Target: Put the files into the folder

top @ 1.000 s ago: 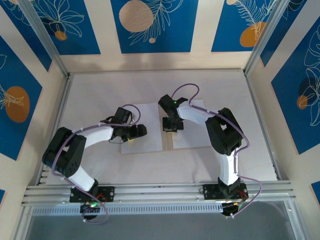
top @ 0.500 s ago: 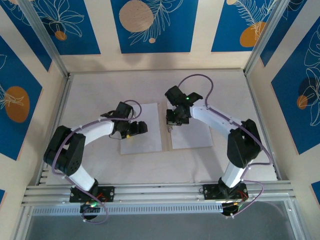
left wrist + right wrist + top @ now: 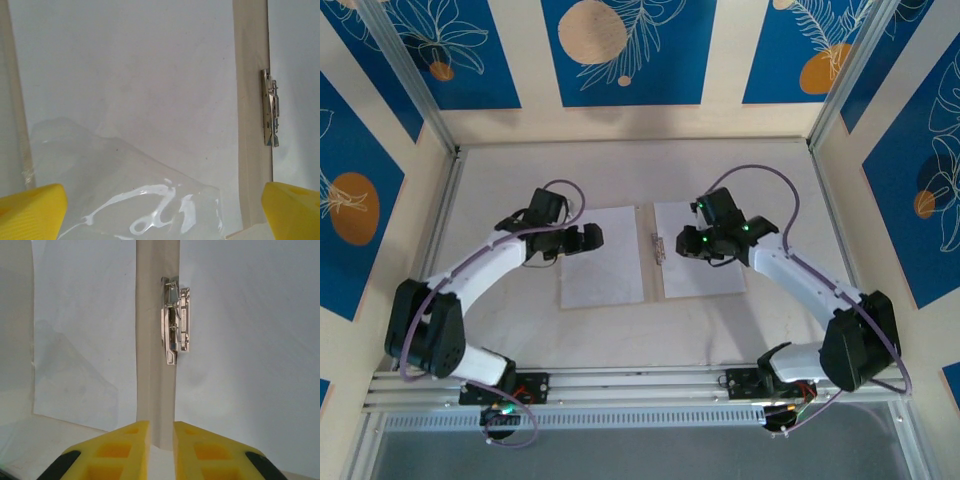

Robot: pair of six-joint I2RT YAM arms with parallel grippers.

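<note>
the table (image 3: pixel 620 175) is seen bare behind the folder (image 3: pixel 653 285), along both its sides and in the near band before the frame rail (image 3: pixel 640 378); these bands are closed in by the side walls (image 3: pixel 380 250). on the flat sheets only one raised thing is found, the metal clip (image 3: pixel 657 247) at the folder's middle. the left gripper (image 3: pixel 588 237), spread wide, is held over the left sheet (image 3: pixel 605 280); the right gripper (image 3: pixel 682 245), barely parted, is held just beside the clip. a wide gap is seen between them.
</note>
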